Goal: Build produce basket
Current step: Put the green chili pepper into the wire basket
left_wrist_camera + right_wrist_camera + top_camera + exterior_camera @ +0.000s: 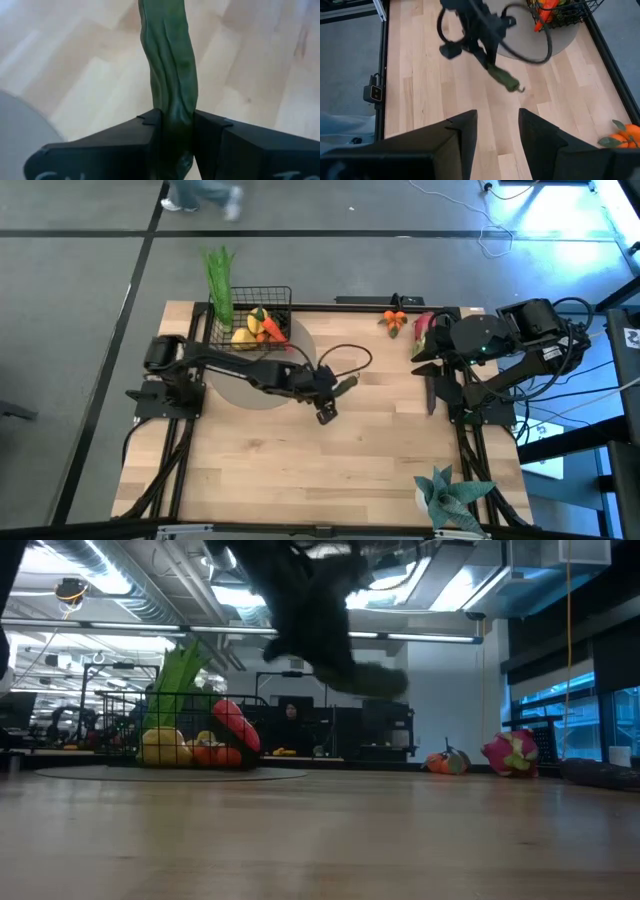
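Observation:
My left gripper (336, 386) is out over the middle of the table, shut on a dark green pepper (170, 60). The low view shows that pepper (372, 680) held in the air. The black wire basket (252, 320) stands on a grey round mat at the far left. It holds a tall green leek (220, 275), yellow fruits (243, 334) and an orange carrot (272, 328). Tangerines (395, 320) and a pink dragon fruit (422, 330) lie at the far edge. My right gripper (497, 132) waits, open, over the table's right side. My left gripper pinches one end of the pepper (176, 117) between its two fingers (145, 135). The rest of the pepper sticks out ahead past the fingertips, in line with them. In the low view the pepper is lifted clear of the table.
A blue-green spiky plant (450, 495) stands at the near right corner. A dark cable loop (345, 360) hangs off the left arm. The grey mat (240, 388) lies under the basket. Bare wood (300, 470) stretches across the near half. A person's feet (205, 198) show beyond the far edge.

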